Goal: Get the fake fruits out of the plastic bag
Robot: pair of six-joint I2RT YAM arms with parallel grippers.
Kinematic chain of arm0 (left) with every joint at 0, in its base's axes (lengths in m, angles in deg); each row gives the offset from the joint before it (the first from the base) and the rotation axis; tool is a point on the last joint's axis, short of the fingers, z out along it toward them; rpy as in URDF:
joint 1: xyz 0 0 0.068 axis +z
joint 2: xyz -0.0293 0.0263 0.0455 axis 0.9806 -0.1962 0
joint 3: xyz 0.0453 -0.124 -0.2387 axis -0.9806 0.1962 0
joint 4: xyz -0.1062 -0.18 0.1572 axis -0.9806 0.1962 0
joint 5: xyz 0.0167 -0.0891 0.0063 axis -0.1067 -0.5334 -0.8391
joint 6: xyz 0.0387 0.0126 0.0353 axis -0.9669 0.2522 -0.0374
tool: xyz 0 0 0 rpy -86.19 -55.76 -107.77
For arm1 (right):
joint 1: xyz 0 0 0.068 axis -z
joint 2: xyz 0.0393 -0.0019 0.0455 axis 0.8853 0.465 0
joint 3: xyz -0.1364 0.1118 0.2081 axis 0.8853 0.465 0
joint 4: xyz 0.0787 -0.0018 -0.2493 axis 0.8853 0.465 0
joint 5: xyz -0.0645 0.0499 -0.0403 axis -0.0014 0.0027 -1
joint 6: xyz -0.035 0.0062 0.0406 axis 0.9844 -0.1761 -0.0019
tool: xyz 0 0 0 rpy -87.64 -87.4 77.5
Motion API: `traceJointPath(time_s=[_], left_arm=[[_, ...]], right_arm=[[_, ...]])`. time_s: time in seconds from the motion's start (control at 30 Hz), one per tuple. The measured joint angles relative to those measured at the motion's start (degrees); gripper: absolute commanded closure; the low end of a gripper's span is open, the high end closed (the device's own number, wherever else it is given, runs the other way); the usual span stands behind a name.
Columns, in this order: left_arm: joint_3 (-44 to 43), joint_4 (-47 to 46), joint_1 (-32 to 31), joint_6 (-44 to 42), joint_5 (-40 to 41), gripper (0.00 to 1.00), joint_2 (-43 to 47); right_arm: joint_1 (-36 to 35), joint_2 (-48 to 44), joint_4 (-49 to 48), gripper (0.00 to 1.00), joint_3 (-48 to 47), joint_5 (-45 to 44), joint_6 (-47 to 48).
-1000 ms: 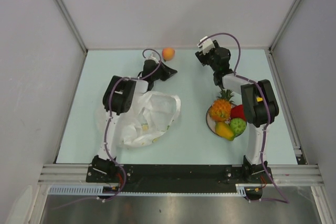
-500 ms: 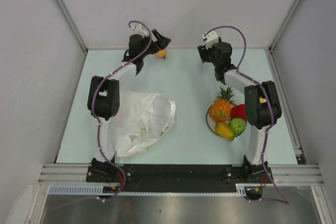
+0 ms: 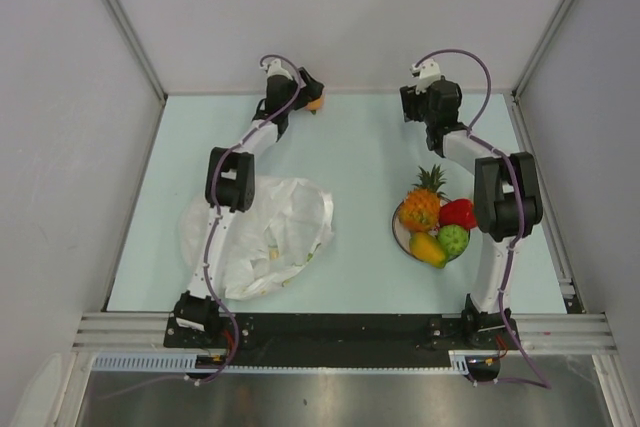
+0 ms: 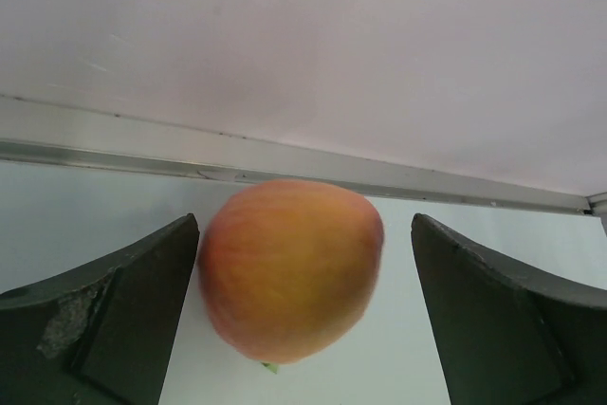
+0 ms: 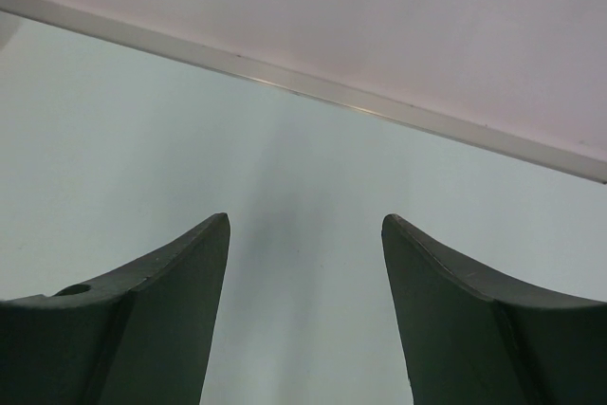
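Observation:
A pink-orange peach (image 4: 289, 267) lies on the table by the back wall, between the jaws of my open left gripper (image 4: 303, 234). It sits close to the left finger, with a gap to the right one. From above, the peach (image 3: 316, 103) peeks out beside the left gripper (image 3: 308, 95). The crinkly white plastic bag (image 3: 265, 232) lies flat at the near left. A pineapple (image 3: 420, 205), strawberry (image 3: 458, 213), green fruit (image 3: 453, 239) and mango (image 3: 427, 249) fill the plate (image 3: 398, 232). My right gripper (image 3: 427, 90) hovers open and empty (image 5: 305, 225) at the far right.
The back wall's metal strip (image 4: 285, 163) runs just behind the peach. Grey side walls enclose the table on both sides. The left arm stretches over the bag's far edge.
My left arm moved further toward the back edge and its jaws opened around the peach. The right gripper drifted a little to the right.

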Motion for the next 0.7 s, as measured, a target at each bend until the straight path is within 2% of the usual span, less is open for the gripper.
traceJointPath(time_s=[0.37, 0.47, 0.5, 0.57, 0.6, 0.67, 0.7], left_arm=[[-0.44, 5.84, -1.22, 0.02, 0.24, 0.0, 0.11], [-0.79, 6.6, -1.36, 0.13, 0.48, 0.14, 0.11], [-0.79, 6.82, -1.38, 0.22, 0.46, 0.27, 0.11], [-0.72, 7.08, -1.46, 0.0, 0.26, 0.37, 0.13], [-0.42, 6.69, -1.46, -0.59, -0.17, 0.47, 0.37], [2.38, 6.08, -1.51, -1.7, -1.42, 0.57, 2.03], [4.55, 5.55, -1.49, -2.6, -2.69, 0.65, 3.5]], right_arm=[[0.11, 2.21, 0.28, 0.29, -0.57, 1.11, -0.22], [0.28, 2.21, 0.35, 0.3, -0.79, 1.11, -0.2], [0.37, 2.21, 0.42, 0.3, -0.92, 1.11, -0.13], [0.37, 2.21, 0.66, 0.3, -1.09, 1.09, -0.04], [0.48, 2.21, 1.03, 0.3, -1.36, 1.07, -0.02], [0.63, 2.21, 2.08, 0.3, -2.08, 1.05, -0.04], [0.74, 2.19, 3.21, 0.3, -2.86, 1.05, -0.07]])
